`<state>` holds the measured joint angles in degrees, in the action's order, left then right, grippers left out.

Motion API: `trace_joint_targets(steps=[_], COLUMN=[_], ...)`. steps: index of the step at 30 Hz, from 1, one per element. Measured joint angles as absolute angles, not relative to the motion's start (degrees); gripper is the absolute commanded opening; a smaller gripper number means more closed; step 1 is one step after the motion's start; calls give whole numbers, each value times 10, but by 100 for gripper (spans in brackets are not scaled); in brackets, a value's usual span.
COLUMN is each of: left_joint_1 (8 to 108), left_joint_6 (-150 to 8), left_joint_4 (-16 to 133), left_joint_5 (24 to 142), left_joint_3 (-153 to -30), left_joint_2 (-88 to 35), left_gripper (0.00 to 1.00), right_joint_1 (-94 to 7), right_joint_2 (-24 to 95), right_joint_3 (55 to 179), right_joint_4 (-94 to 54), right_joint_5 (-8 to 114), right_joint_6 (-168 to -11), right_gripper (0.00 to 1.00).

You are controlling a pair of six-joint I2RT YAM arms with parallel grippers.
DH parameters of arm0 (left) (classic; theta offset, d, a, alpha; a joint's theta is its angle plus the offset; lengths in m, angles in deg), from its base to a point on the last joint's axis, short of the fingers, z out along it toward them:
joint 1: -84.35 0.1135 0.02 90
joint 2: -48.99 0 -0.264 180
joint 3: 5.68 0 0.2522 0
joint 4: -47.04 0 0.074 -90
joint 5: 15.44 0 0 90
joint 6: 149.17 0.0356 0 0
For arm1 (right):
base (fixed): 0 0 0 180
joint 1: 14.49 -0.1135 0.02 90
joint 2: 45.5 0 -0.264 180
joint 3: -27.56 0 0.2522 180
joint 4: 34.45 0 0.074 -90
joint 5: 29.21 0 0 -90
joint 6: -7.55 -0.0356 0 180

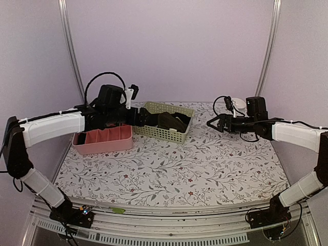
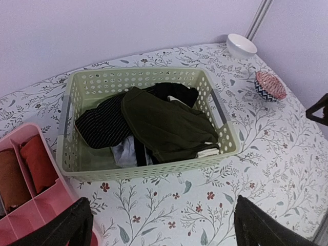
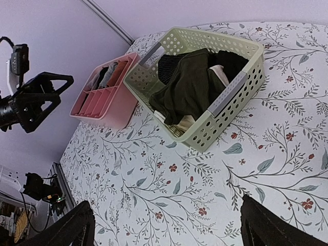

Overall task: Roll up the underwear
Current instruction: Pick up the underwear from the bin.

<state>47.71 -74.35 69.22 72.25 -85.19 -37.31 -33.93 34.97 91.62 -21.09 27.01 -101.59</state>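
Viewing remotely, I find the underwear (image 2: 169, 120) lying inside the basket (image 2: 154, 172), on top of the other garments there. Its cream waistband (image 2: 207, 151) is tucked into one basket corner. The left gripper (image 1: 139, 118) hovers just beside the basket's left end, fingers spread wide and empty. The right gripper (image 1: 214, 123) hangs to the right of the basket, well apart from it, fingers likewise wide with nothing between them. A pink tray (image 1: 102, 144) sits just beside the basket's left side and holds rolled cloth. Beyond the basket's right end I note a white bowl (image 2: 242, 45) and a patterned bowl (image 2: 270, 85).
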Motion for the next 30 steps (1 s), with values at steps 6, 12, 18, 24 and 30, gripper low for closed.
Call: trace_joint_targets(steps=[6, 12, 18, 24, 30], left_joint_1=[477, 478, 478, 478, 480], left_joint_6=[-735, -711, -692, -690, -693], left_joint_4=[723, 756, 795, 829, 861], left_joint_5=[731, 754, 780, 798, 805], left_joint_3=[-990, -1134, -1246, -1302, -1356], left_joint_2=[-515, -633, -756, -836, -883], left_gripper=[96, 90, 72, 61, 46], right_joint_1=[-339, -339, -339, -339, -339], right_joint_2=[350, 350, 350, 350, 350], right_joint_3=[917, 917, 917, 916, 914], right_joint_4=[-210, -209, -209, -209, -209], right_joint_5=[270, 270, 270, 270, 270], right_joint_6=[-1013, -1010, -1010, -1010, -1010], right_gripper=[99, 99, 99, 99, 99])
